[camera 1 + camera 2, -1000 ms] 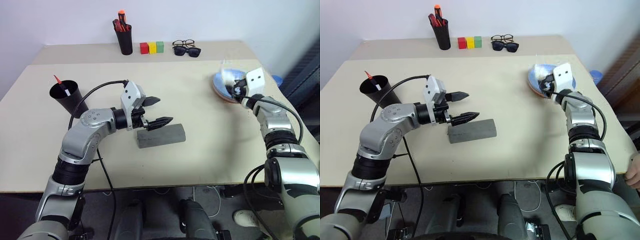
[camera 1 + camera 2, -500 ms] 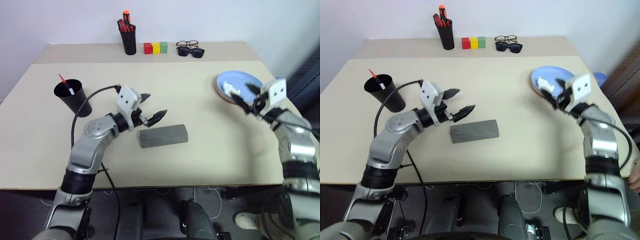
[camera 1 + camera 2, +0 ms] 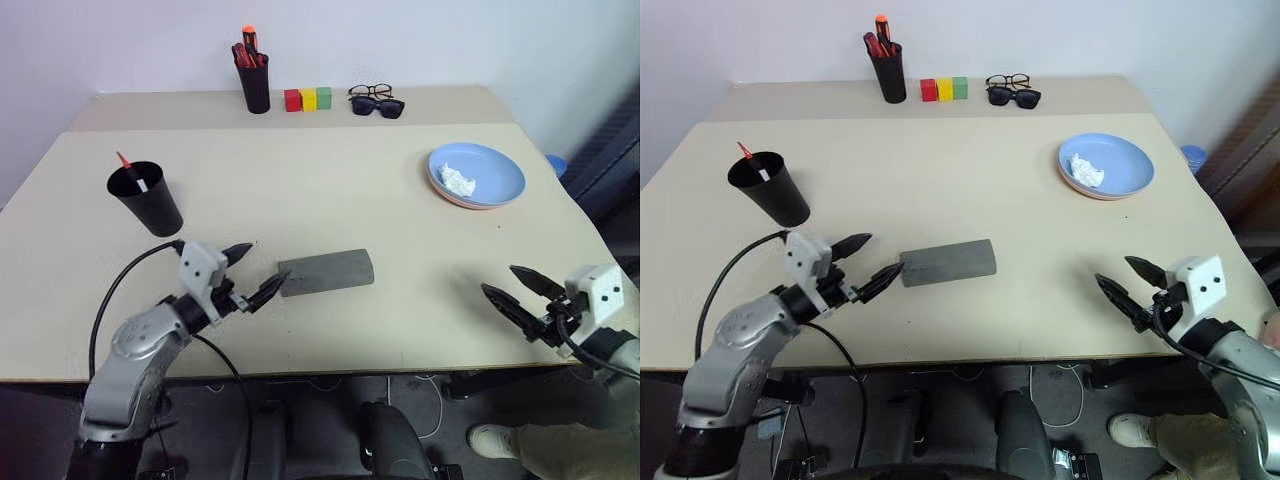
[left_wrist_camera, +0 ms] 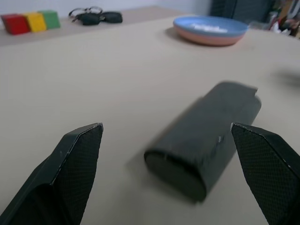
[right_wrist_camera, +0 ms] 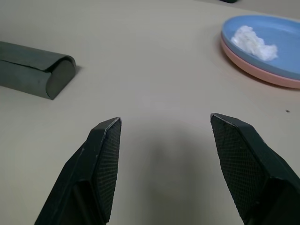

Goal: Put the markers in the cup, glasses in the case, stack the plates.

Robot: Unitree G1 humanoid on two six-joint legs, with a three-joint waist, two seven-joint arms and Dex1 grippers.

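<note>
Left wrist: case (image 4: 206,136) between open tool (image 4: 173,173).

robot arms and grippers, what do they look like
Both arms are silver-grey metal segments joined by black rings. Each wrist carries a small white boxy block; the right one shows dark dots. The left gripper and right gripper each have two black pointed fingers with textured pads. A black cable loops along the left arm.

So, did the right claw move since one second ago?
Yes. The right claw pulled back from the stacked round light blue and salmon pink plastic plates toward the beige table's near edge, and is open.
</note>
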